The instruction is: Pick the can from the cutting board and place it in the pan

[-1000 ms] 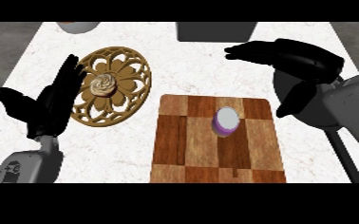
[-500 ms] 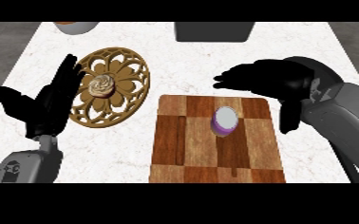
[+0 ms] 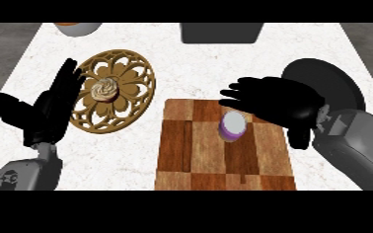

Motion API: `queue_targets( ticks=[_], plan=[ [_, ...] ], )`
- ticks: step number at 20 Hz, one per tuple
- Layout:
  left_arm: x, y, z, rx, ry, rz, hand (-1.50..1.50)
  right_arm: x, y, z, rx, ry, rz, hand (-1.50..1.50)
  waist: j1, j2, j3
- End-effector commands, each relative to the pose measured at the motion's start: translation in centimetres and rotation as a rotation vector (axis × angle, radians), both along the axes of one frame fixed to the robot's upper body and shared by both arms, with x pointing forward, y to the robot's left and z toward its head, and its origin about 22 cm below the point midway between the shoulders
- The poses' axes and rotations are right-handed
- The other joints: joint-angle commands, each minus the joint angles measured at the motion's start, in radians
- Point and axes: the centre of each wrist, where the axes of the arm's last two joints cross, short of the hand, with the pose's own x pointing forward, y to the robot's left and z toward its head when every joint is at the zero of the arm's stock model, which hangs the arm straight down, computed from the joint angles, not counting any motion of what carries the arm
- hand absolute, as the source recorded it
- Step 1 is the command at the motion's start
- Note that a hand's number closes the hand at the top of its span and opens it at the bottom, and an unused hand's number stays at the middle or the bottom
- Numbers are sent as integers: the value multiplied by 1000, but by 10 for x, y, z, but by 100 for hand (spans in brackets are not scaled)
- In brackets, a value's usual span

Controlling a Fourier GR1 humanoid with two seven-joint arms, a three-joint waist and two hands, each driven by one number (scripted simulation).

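I read the can (image 3: 234,126) upright on the cutting board (image 3: 218,163), at one o'clock just beneath my right hand (image 3: 280,103), whose fingers are spread, holding nothing. The pan (image 3: 336,85) lies at two o'clock.

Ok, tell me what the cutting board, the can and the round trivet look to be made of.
Cutting board: looks like wood, brown blocks with grain streaks in a checker pattern, matte. Can: likely metal, given its pale flat lid above a purple side; the label material is unclear. Trivet: tan openwork with a flower pattern, perhaps carved wood or brass-toned metal; the look leaves it open.
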Motion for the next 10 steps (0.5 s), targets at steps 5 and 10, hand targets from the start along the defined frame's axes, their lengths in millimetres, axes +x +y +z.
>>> queue_targets(
  ticks=[5, 10],
  plan=[
    [-10, -11, 2, 6, -20, -9, 0, -27, 19, -17, 32, -11, 14, -150, 3, 1, 0],
    [0, -4, 16, -7, -22, -22, 0, -23, 49, -28, -57, -30, -30, -150, 8, 2, 0]
  ],
)
